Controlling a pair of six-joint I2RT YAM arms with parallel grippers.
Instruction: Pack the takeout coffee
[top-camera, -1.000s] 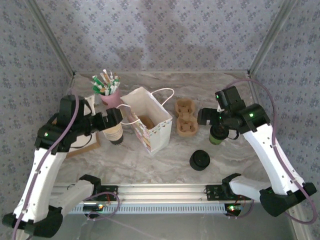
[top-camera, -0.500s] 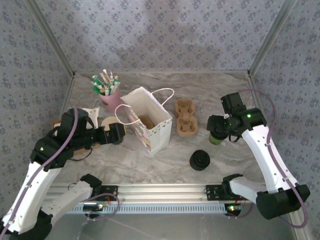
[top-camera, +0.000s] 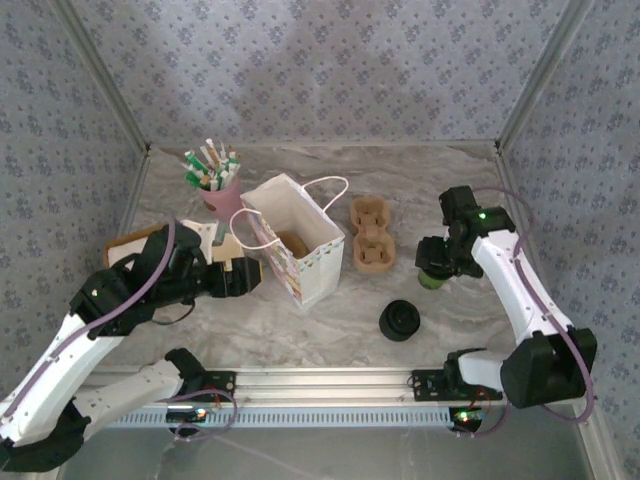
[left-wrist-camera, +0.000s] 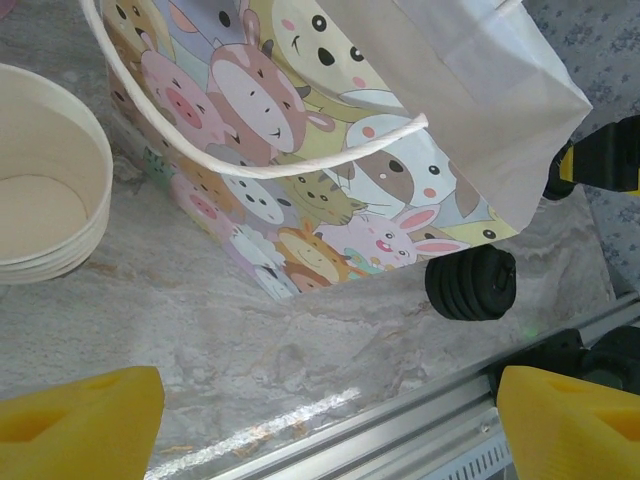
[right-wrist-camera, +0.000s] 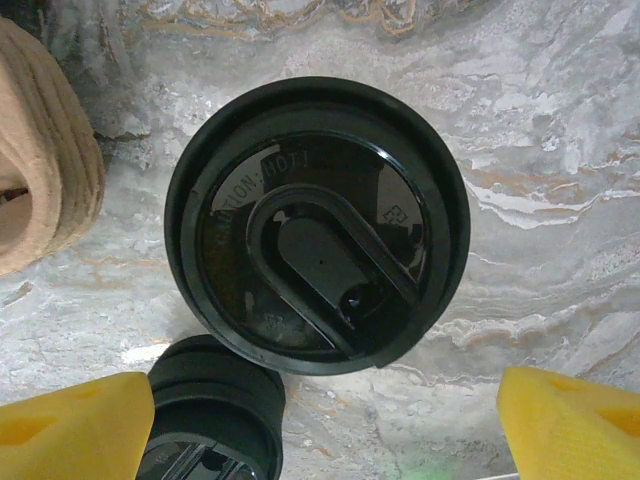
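Takeout coffee (top-camera: 432, 276) — green cup upright on marble table (top-camera: 470, 180), black lid (right-wrist-camera: 318, 265) seated on top.

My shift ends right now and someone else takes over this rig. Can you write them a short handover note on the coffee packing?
Left gripper: open, empty, raised beside the cartoon-animal paper bag, with the stack of paper cups close by.
Right gripper: open, above the takeout coffee, gripping nothing.
Done: the black lid is on the coffee, which stands on the table to the right of the pulp cup carrier.
Left: grasp the coffee and get it into the bag, perhaps via the carrier.
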